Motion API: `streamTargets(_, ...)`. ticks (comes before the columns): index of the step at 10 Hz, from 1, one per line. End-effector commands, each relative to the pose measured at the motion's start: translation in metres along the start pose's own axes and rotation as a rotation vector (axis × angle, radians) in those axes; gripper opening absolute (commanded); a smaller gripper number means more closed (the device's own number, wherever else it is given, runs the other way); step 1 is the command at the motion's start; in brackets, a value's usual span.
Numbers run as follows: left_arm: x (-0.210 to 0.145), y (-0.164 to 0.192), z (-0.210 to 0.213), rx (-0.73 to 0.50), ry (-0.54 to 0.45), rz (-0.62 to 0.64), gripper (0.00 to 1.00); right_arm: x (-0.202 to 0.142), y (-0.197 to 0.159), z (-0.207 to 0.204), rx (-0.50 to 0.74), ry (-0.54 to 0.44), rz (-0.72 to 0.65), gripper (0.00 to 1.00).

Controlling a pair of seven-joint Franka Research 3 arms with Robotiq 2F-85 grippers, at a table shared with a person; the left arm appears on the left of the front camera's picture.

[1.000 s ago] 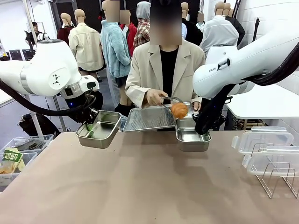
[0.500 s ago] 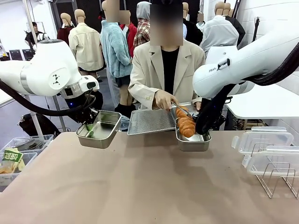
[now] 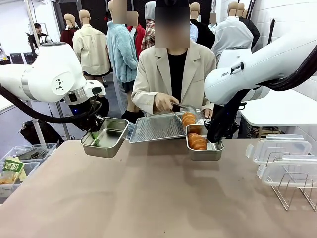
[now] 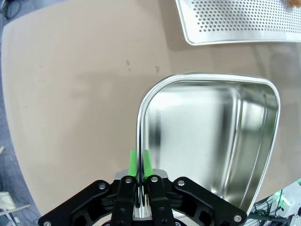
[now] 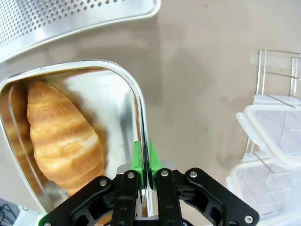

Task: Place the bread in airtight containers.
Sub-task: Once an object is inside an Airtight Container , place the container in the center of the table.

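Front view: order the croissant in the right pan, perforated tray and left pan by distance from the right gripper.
1. Croissant, inside the right pan that the right gripper grips.
2. Perforated tray, centre.
3. Left pan, far left.

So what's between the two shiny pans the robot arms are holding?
In the front view, the perforated tray the person holds sits between the left pan and the right pan; nearer the camera is bare table.

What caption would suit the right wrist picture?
Right gripper clamps the rim of a steel pan holding one croissant.
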State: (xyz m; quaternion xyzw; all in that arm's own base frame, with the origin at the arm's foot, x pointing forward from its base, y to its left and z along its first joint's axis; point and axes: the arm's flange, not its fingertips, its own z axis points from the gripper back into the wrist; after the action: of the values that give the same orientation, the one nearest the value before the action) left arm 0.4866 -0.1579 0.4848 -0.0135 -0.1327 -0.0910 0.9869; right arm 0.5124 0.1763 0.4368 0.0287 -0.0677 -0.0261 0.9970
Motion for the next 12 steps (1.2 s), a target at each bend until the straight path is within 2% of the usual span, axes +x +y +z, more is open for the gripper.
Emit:
streamTargets(1,-0.0008,0.0019,0.0039,0.014,-0.012,-0.009,0.0,-0.0025,-0.0009,-0.0005,0.007,-0.023,0.001,0.0)
streamTargets(12,-0.0008,0.0019,0.0039,0.014,-0.012,-0.009,0.0,-0.0025,-0.0009,-0.0005,0.007,-0.023,0.001,0.0)
